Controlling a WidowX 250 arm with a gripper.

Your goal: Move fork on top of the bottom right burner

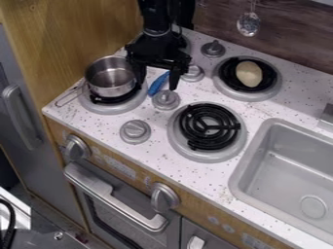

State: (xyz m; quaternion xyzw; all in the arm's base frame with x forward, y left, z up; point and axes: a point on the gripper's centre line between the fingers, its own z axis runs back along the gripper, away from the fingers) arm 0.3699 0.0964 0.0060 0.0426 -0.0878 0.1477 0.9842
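The black gripper (pixel 157 84) hangs over the stove between the two left burners and the knobs, its fingers spread apart. Below and between them lies a blue object (pixel 158 83), probably the fork; its upper part is hidden behind the gripper, and I cannot tell whether the fingers touch it. The bottom right burner (pixel 209 126) has a bare black coil, to the right of and nearer the front than the gripper.
A metal pot (pixel 110 77) sits on the bottom left burner, close beside the gripper. A potato-like object (pixel 249 73) rests on the top right burner. Grey knobs (pixel 166 99) stand between the burners. The sink (pixel 286 170) is at the right.
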